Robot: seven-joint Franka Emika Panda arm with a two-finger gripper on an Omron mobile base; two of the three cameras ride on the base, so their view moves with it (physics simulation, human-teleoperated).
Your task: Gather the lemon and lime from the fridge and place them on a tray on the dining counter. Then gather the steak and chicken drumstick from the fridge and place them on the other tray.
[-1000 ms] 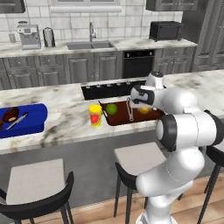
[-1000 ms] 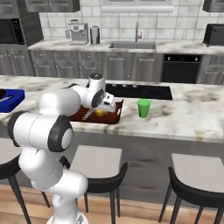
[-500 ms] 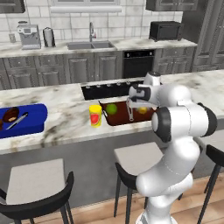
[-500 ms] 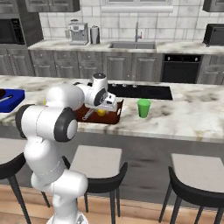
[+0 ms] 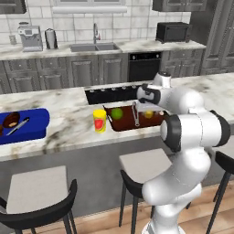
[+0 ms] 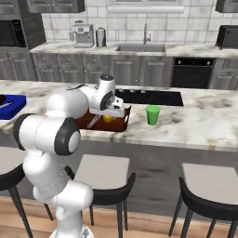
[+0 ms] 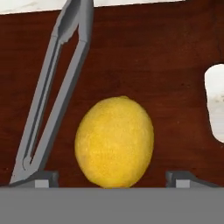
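The lemon [image 7: 114, 142] lies on the red-brown tray [image 7: 166, 52] beside metal tongs [image 7: 57, 87]. My gripper [image 7: 111, 179] hovers just above the lemon, open, with a gap between the fruit and each fingertip. From the base, the gripper [image 5: 147, 106] hangs over the tray [image 5: 125, 124] on the dining counter [image 5: 68, 132], with the lemon [image 5: 149, 114] under it and the lime [image 5: 117, 113] at the tray's left end. The lemon [image 6: 108, 118] also shows below the hand [image 6: 109, 111]. The blue tray [image 5: 27, 130] sits far left. The fridge is out of view.
A yellow cup [image 5: 99, 120] stands just left of the red-brown tray, and a green cup [image 6: 152, 115] to its right. The blue tray holds a dark brown item [image 5: 10, 119] and a utensil. A black cooktop [image 5: 114, 93] lies behind. Stools [image 5: 146, 164] line the counter front.
The jaws are open above the lemon, which still rests on the red-brown tray. The arm's elbow has shifted a little.
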